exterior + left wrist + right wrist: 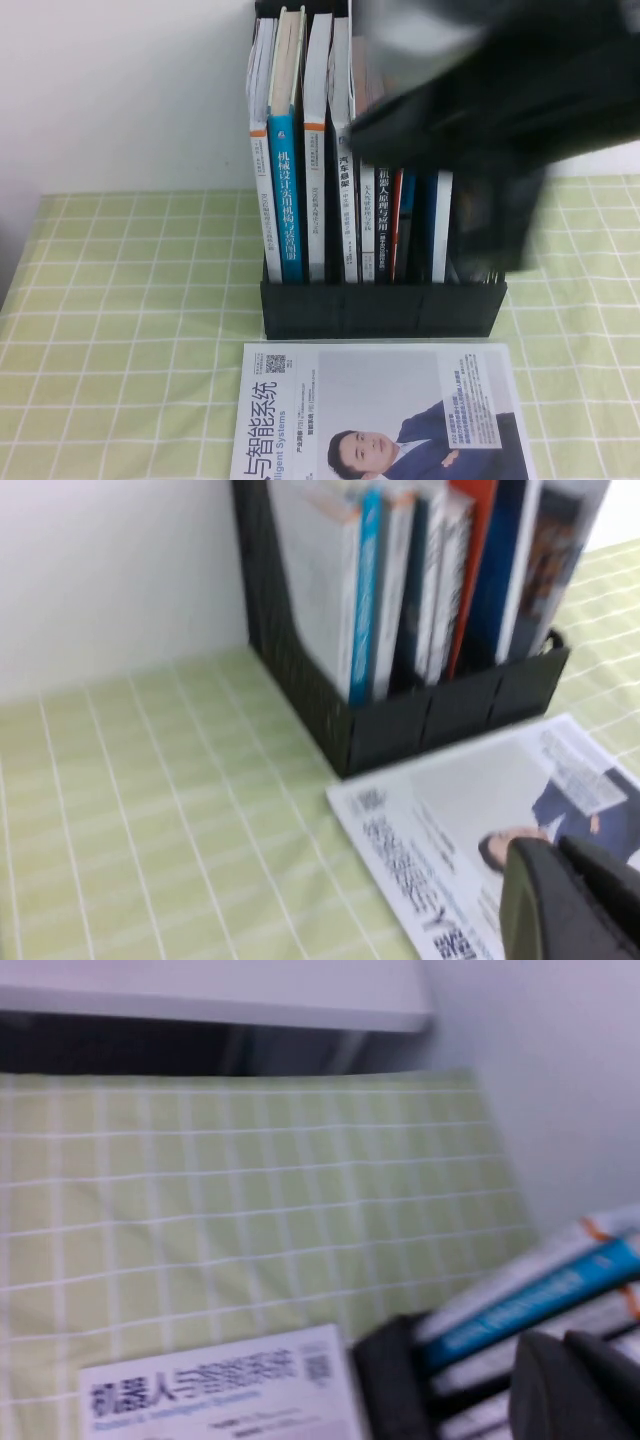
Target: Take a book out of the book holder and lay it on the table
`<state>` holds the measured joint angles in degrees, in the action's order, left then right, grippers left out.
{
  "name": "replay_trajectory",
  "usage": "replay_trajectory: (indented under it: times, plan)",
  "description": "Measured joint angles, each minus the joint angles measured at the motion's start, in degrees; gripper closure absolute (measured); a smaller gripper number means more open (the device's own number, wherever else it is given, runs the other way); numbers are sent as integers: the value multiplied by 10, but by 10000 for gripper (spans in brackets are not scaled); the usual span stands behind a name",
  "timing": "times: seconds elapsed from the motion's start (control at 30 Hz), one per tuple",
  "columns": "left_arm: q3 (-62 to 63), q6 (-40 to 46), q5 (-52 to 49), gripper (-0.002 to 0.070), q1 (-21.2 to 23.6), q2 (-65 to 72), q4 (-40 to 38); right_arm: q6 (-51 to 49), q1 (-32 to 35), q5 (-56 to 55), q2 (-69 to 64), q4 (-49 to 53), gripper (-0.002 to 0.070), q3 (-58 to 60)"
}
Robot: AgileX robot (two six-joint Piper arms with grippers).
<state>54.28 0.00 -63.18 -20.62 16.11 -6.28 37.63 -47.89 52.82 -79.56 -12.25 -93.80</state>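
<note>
**Magazine flat on the surface, in front of the rack**

Magazine (385, 415) lies flat at the bottom centre of the high view, just before the rack (383, 308), long axis running left to right. My right hand (575, 1385) is closed and empty, up at the upper right over the paperbacks (345, 150). My left hand (570, 900) sits nearer the magazine; its grip I cannot tell. I judge the laying done.
</note>
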Motion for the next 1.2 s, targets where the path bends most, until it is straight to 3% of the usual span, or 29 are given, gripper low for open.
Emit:
replay_trajectory:
  times: [0.17, 0.37, 0.5, 0.7, 0.83, 1.2]
  plan:
    - [-132, -64, 49, 678, 0, -68, -1, -80, 41, -31, 165, 102, 678, 103]
    - [-280, -46, 190, 678, 0, -82, -55, -197, 53, -149, 408, 150, 678, 371]
    - [-346, -25, 273, 678, 0, -82, -53, -331, 54, -240, 576, 218, 678, 585]
    - [-382, -12, 320, 678, 0, -82, -51, -542, 54, -237, 787, 316, 678, 785]
    - [-383, -7, 327, 678, 0, -78, -51, -577, 54, -236, 798, 365, 678, 789]
    - [-383, -5, 312, 678, 0, -77, -22, -585, 54, -234, 698, 371, 678, 789]
